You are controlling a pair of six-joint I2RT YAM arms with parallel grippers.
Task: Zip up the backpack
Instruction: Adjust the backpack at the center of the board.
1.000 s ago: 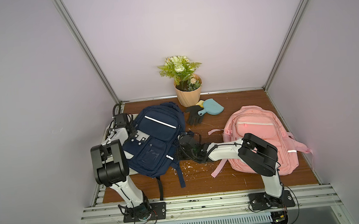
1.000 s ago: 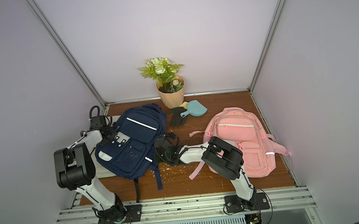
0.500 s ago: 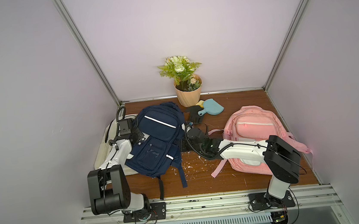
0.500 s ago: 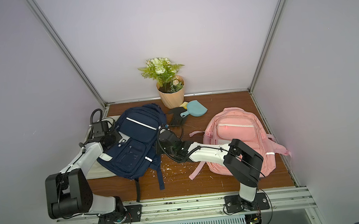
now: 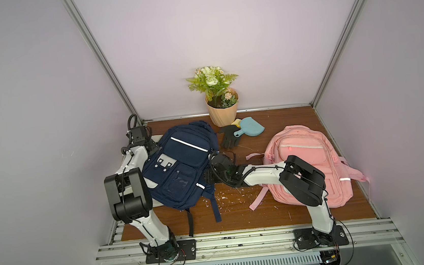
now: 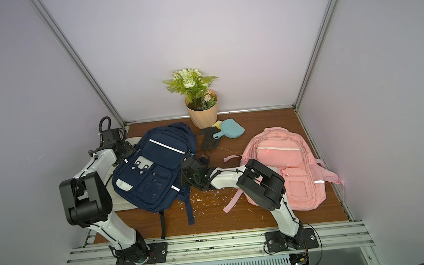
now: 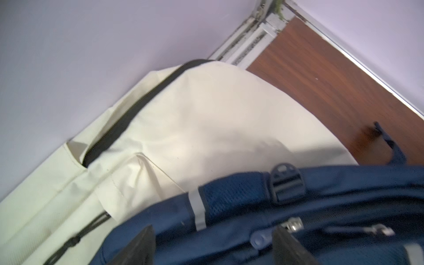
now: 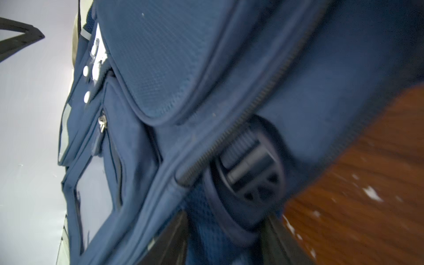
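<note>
L gripper (image 7: 214, 229) wide over backpack (image 5: 182, 165), zip pull (image 7: 292, 224) ungrasped; R gripper (image 8: 228, 214) at backpack side, grip unclear. I fear pinching fabric, not pull; backpack slides.

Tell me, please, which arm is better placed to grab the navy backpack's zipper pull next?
Left, probably: the left pincer, open, sits beside the zipper pull, while the right pincer faces a strap buckle.

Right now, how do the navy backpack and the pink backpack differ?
The navy backpack is dark blue; the pink backpack is pale pink. The navy one rests partly on a cream bag; the pink one lies directly on the wooden table. The navy one lies turned at an angle, the pink one nearly straight. Both lie front up, straps trailing.
</note>
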